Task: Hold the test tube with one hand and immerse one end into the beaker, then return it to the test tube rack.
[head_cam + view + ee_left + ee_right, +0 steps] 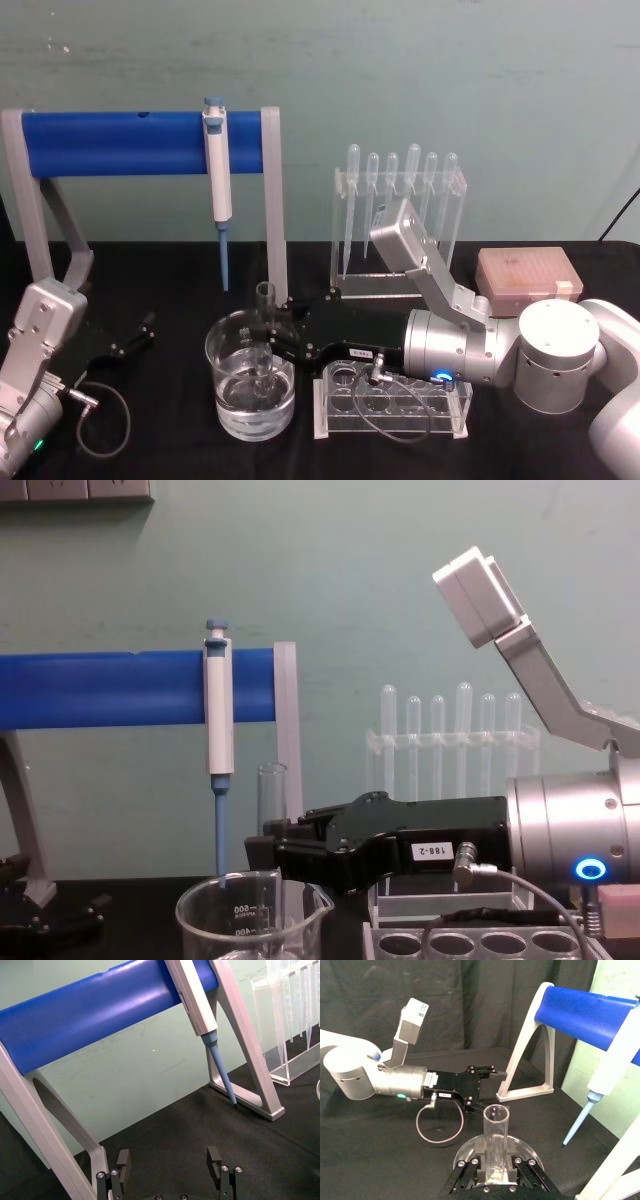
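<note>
The test tube (264, 300) stands upright inside the beaker (225, 400), with its open rim above the beaker's rim and its lower end down in the clear liquid. My right gripper (268, 335) reaches in from the right and is shut on the tube's middle. In the right wrist view the tube (495, 1130) rises between the right gripper (495, 1170) fingers, over the beaker (465, 1152). The chest view shows the tube (272, 795) above the beaker (250, 915), beside the right gripper (268, 848). My left gripper (135, 335) rests open at the far left, holding nothing (168, 1160).
A blue bar stand (120, 142) with a hanging blue-and-white pipettor (217, 160) stands behind the beaker. A clear rack of pipettes (400, 220) is at the back right. A clear tube rack (390, 405) lies under my right wrist, and a pink box (527, 280) sits beyond it.
</note>
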Robot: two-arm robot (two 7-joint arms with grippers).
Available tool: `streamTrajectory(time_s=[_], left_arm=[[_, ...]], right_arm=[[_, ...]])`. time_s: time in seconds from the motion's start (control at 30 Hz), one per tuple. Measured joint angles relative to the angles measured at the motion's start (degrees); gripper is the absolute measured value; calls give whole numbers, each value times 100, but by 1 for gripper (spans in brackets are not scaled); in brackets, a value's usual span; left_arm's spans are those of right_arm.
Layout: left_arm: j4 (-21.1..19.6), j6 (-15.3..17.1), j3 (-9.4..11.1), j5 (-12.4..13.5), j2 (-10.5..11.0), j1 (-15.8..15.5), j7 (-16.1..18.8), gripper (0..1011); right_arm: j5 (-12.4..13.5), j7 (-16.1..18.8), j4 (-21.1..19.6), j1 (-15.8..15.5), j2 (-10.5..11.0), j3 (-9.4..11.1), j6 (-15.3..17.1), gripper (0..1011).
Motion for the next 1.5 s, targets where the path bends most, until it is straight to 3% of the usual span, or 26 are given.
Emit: streamTrajectory(time_s=[1.5], left_arm=[[0,0,0,0,0,0,0,1000]], right_arm=[[0,0,0,0,0,0,0,224]])
